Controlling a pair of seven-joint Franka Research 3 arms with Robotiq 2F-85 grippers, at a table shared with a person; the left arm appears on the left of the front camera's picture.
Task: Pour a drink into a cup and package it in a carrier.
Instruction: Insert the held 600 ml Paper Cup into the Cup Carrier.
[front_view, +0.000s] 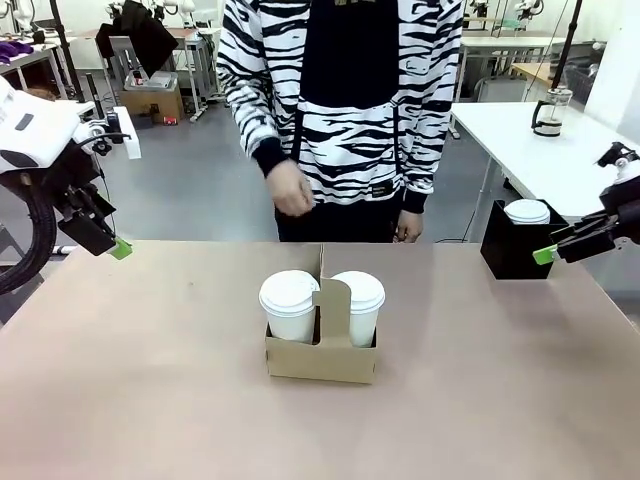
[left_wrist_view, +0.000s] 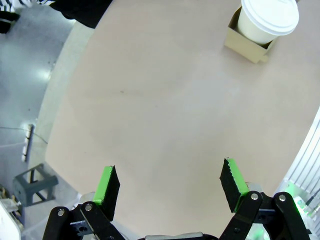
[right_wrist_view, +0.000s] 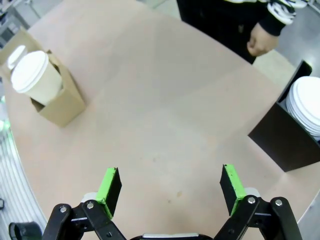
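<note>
- Carrier (front_view: 321, 357), frame centre on the counter (front_view: 150, 400): light, flimsy cardboard, two lidded cups (front_view: 289, 305) aboard.
- Best hold: its upright handle (front_view: 333, 310).
- My left fingers (left_wrist_view: 107, 186) and right fingers (right_wrist_view: 111, 185) are spread, empty.

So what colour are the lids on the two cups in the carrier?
White, on both lids in the brown cardboard carrier; clearest in the front view.

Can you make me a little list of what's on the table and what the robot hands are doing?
carrier: brown cardboard, mid-table
cups: two white lidded ones, one in each carrier slot
black box: far right, white lids stacked inside
left gripper: open, empty, above bare table
right gripper: open, empty, above bare table
person's hand: hanging behind the table, holding nothing
</note>
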